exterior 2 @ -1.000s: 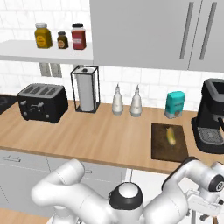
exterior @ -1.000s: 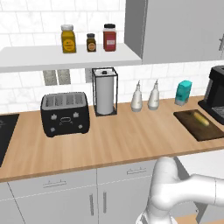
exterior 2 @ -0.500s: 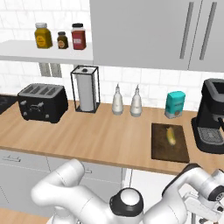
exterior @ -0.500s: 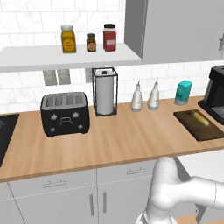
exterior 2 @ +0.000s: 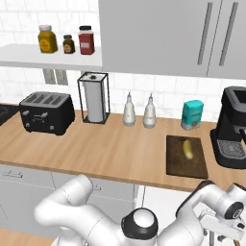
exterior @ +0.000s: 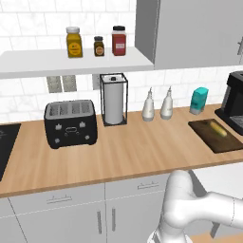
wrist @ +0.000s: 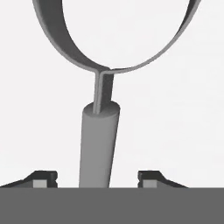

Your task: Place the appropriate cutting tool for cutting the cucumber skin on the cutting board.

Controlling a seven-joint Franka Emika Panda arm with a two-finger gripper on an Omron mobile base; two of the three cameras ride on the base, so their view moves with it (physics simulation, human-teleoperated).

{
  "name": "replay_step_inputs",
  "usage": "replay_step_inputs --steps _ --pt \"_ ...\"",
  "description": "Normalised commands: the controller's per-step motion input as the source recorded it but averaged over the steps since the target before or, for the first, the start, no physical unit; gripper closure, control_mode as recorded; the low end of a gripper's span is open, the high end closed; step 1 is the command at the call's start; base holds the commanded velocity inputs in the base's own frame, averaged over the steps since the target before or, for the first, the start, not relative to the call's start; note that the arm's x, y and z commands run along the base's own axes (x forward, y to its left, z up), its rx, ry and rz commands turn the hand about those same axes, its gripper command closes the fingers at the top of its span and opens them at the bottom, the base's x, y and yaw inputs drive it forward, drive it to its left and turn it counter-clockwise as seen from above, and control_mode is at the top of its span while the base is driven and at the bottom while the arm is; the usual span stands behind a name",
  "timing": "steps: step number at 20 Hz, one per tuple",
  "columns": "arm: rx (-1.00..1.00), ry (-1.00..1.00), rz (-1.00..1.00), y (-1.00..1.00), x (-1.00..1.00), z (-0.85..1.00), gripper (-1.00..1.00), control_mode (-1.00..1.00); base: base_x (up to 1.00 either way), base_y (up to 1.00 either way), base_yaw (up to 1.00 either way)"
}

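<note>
In the hand view a grey tool (wrist: 99,140) with a round handle and a wide metal loop at its far end, like a peeler, lies on a plain white surface. My gripper (wrist: 97,177) is open, with one fingertip on each side of the handle and a gap to each. The yellowish-green cucumber (exterior 2: 188,149) (exterior: 219,128) lies on the dark brown cutting board (exterior 2: 185,169) (exterior: 212,141) at the right end of the counter. My arm reaches down below the counter's front edge, in front of the board.
On the counter stand a black toaster (exterior: 70,123), a paper towel holder (exterior: 113,100), two white bottles (exterior: 157,104), a teal box (exterior: 199,100) and a black coffee machine (exterior 2: 232,127) just right of the board. Jars (exterior: 97,42) stand on the shelf above.
In the right base view my wrist has sunk a little lower below the counter edge. Nothing on the counter has moved.
</note>
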Motion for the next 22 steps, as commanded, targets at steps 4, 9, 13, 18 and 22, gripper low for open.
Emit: replay_step_inputs --steps 4,9,13,18,22 --pt "-0.11 -0.01 0.01 0.07 -0.1 -0.58 -1.0 -1.0 0.0 0.0 0.0" --pt "-0.12 -0.04 0.02 0.45 -0.41 -0.87 1.0 -1.0 0.0 0.0 0.0" --pt "-0.11 0.0 0.02 0.8 -0.14 -0.64 1.0 -1.0 0.0 0.0 0.0" --pt "-0.01 0.0 0.01 0.73 0.0 -0.18 1.0 -1.0 0.0 0.0 0.0" --pt "0.0 0.0 0.0 0.39 -0.07 0.05 1.0 -1.0 0.0 0.0 0.0"
